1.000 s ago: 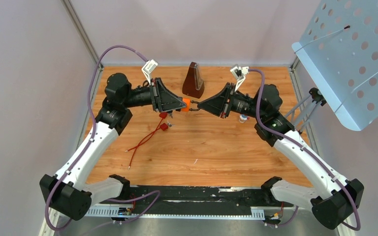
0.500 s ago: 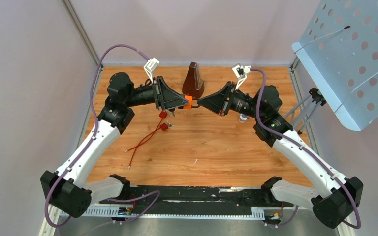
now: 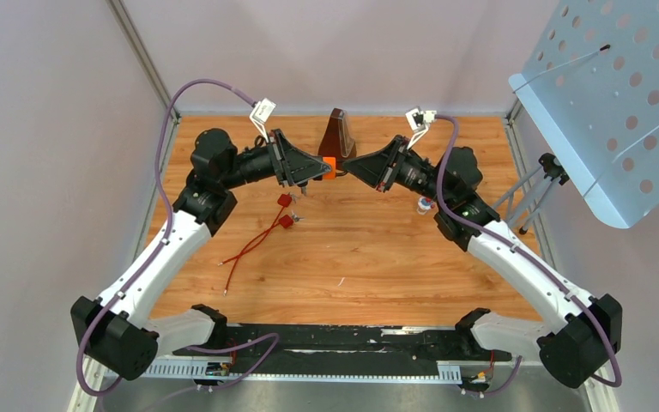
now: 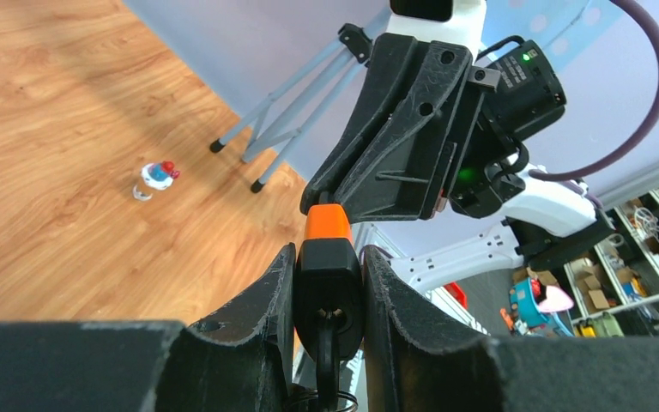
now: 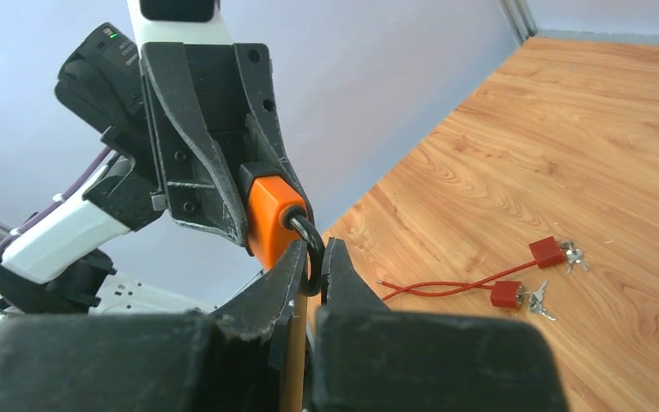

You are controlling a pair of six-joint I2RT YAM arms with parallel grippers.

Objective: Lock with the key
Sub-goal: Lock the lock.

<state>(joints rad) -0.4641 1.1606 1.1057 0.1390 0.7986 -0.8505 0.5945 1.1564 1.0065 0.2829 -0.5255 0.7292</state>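
An orange and black padlock (image 3: 329, 168) hangs in the air between both grippers, near the back middle of the table. My left gripper (image 3: 319, 169) is shut on the padlock's body (image 4: 329, 266); a black key (image 4: 327, 365) sits in its keyhole with a key ring below. My right gripper (image 3: 348, 168) is shut on the padlock's black shackle (image 5: 311, 249), seen between its fingers in the right wrist view, next to the orange body (image 5: 273, 219).
A brown metronome (image 3: 337, 137) stands right behind the grippers. Two red padlocks with keys on red cables (image 3: 285, 210) lie on the table left of centre, also in the right wrist view (image 5: 528, 273). A small bottle (image 3: 425, 206) and a stand's legs (image 3: 528, 193) are at right.
Both grippers, still holding the padlock, have moved slightly toward the back of the table, closer to the metronome.
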